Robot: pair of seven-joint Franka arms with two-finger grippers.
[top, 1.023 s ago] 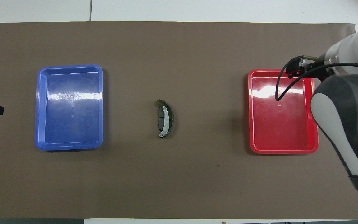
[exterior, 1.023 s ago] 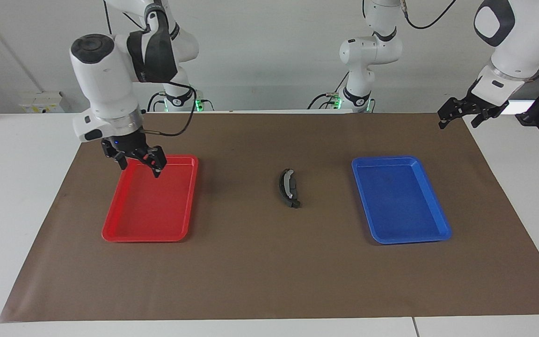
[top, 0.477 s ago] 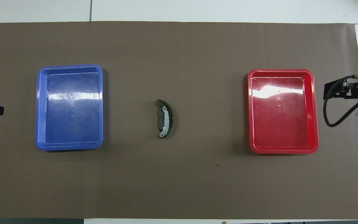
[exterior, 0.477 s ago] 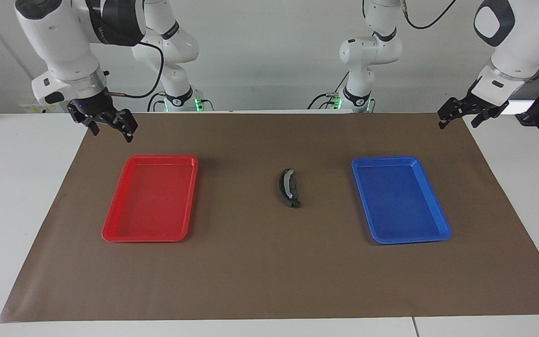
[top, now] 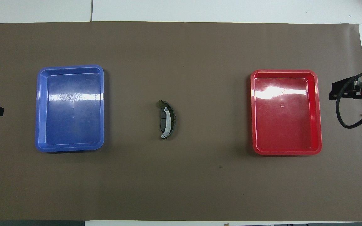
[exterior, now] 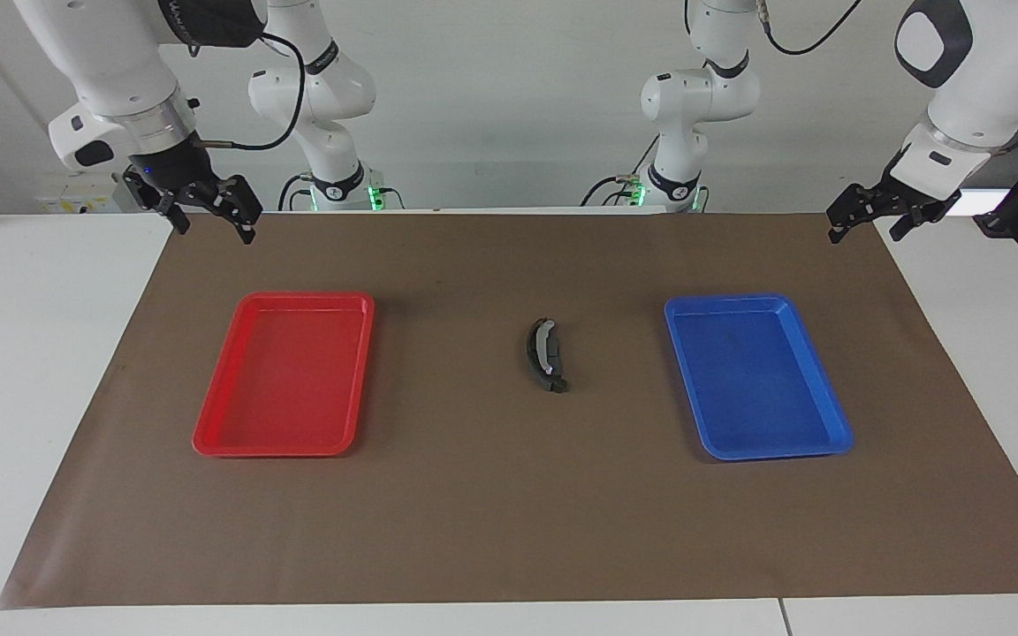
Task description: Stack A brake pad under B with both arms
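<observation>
B (exterior: 535,353) lying on A brake pad (exterior: 553,352) mid-mat between red tray (exterior: 208,433) and blue tray (exterior: 827,424), my right gripper (exterior: 206,210) wide and bare over mat corner, my left gripper (exterior: 880,214) waiting wide over the other corner

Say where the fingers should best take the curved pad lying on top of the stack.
Probably the middle of B, from straight above, fingers across its narrow width. It lies flat on the A brake pad, and the ends taper.

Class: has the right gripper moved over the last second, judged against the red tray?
Yes. The right gripper was over the red tray; now it is off it, raised above the mat's corner.
</observation>
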